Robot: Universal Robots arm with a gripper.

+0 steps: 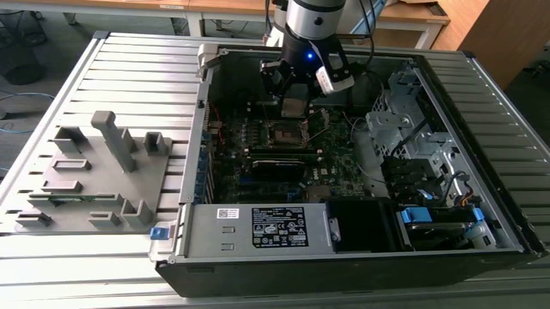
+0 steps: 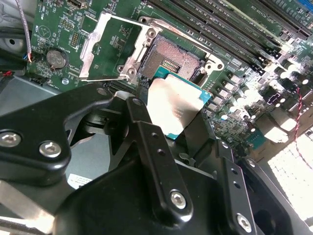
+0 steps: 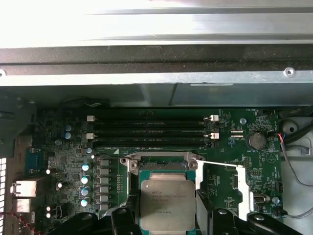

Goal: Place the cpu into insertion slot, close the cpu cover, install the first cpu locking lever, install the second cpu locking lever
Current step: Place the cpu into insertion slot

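Observation:
My gripper (image 1: 295,108) hangs inside the open computer case, shut on the cpu (image 2: 173,110), a flat square chip with a dull grey metal top. In both wrist views the black fingers (image 3: 124,220) clamp the cpu (image 3: 167,203) by two opposite edges. The chip hovers just above and slightly off the insertion slot (image 2: 171,58), whose dark pin field lies bare inside its shiny metal edging. The cpu cover (image 2: 105,46), a thin silvery frame, is swung open beside the slot. In the exterior view the insertion slot (image 1: 286,134) lies just below the gripper on the dark board.
Long black memory slots (image 3: 151,129) run beside the socket, with the case wall (image 3: 156,83) beyond them. A coin battery (image 3: 257,141) sits near the open cover. A grey white-labelled box (image 1: 266,228), a drive cage (image 1: 413,129) and a grey fixture plate (image 1: 94,174) are nearby.

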